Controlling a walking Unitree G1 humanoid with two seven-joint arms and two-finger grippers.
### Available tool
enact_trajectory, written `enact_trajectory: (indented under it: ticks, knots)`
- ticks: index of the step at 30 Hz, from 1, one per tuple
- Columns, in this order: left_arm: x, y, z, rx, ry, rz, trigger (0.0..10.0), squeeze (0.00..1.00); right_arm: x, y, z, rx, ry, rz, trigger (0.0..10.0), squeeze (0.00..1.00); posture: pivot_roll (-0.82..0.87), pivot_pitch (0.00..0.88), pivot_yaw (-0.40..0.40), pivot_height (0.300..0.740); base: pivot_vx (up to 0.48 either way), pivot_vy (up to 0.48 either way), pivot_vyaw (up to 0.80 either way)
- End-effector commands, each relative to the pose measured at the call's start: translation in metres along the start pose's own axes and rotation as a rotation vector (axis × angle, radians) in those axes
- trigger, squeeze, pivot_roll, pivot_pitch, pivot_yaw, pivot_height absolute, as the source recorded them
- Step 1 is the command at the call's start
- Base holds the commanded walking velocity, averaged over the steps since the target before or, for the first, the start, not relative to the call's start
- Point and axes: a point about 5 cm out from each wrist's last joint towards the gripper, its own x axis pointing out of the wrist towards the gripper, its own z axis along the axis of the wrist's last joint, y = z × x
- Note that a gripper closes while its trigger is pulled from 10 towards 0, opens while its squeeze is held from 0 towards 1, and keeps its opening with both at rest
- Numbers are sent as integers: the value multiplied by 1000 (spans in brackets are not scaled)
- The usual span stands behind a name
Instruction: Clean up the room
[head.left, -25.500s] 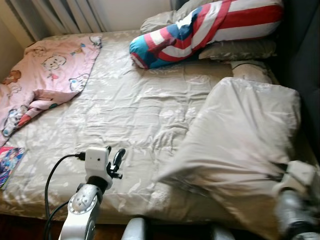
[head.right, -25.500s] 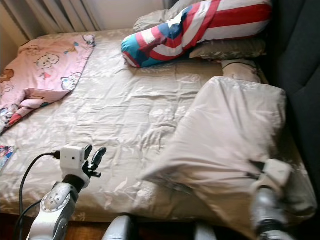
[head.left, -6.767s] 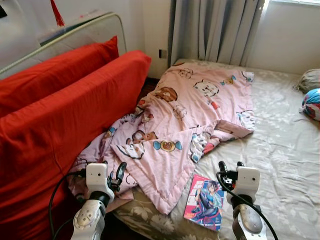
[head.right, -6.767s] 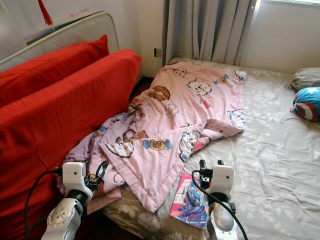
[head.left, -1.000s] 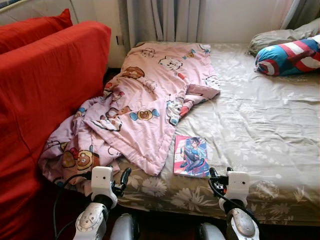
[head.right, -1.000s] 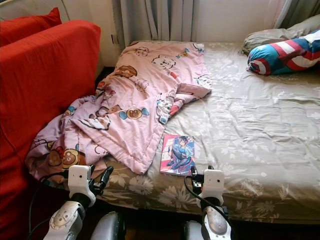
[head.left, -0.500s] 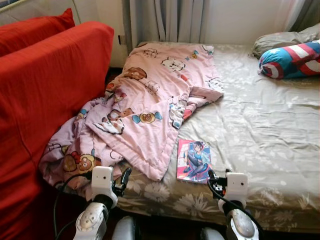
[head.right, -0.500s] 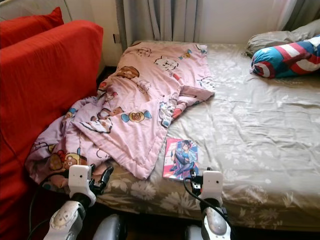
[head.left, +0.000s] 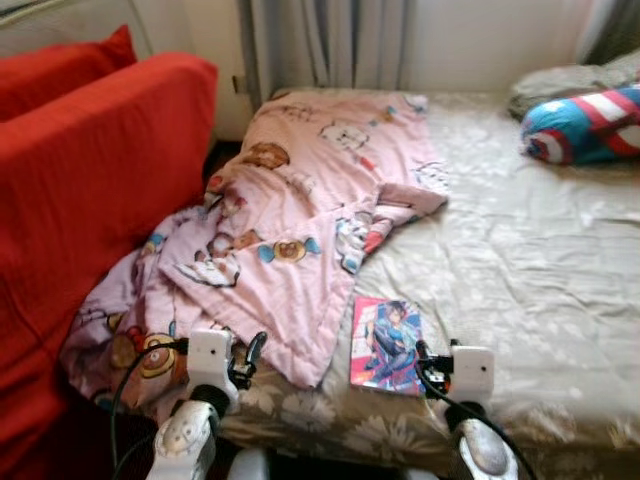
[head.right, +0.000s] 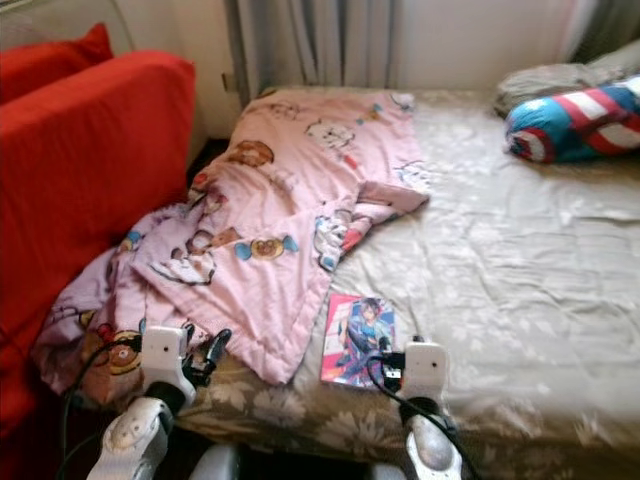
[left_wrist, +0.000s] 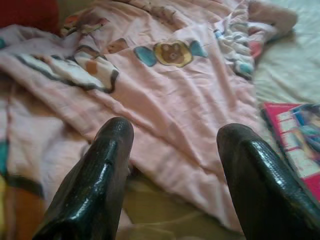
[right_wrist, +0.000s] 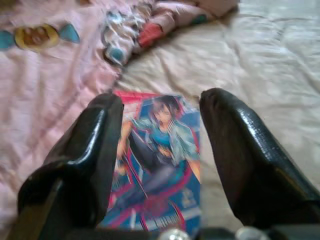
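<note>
A red sofa (head.left: 90, 170) stands at the far left, hard against the bed (head.left: 530, 270). The pink blanket (head.left: 300, 220) lies rumpled across the bed's left part and spills off its edge toward the sofa. The left gripper (left_wrist: 172, 175) hangs just short of the blanket's near hem, fingers spread and holding nothing. The blanket looks light, soft and limp; a pinch on a corner or the thick hem would likely hold best. Just right of that hem a comic (head.left: 387, 343) lies flat near the bed's front edge, thin, bendy and probably slick, so sliding a finger under one edge seems the way in. The right gripper (right_wrist: 160, 155) hovers over it, fingers also spread and empty. A striped pillow (head.left: 583, 127) sits far right. The head views give the whole layout; the wrist views show the finger gaps and the comic's cover close up.
</note>
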Motion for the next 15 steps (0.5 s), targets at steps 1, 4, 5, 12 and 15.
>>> enact_trajectory:
  ticks: [1,4,5,12,15]
  knots:
    - [1,-8,1,-10,-3,-22,10000,0,-1,-11,-9,-15,54,-24,10000,0,-20,55,34,610,0,0,0]
    - [1,-7,2,-9,-6,-23,10000,0,4,-12,-7,-16,58,-21,10000,0,-14,61,36,610,0,0,0]
    - [1,-7,2,-9,-6,-23,10000,0,4,-12,-7,-16,58,-21,10000,0,-14,61,36,610,0,0,0]
    - [0,-4,6,-1,-13,-21,10000,0,24,-7,1,-12,87,15,10000,0,22,90,44,610,0,0,0]
    - [-3,-3,8,4,-17,-18,10000,0,38,4,3,65,144,47,10000,0,53,115,51,610,0,0,0]
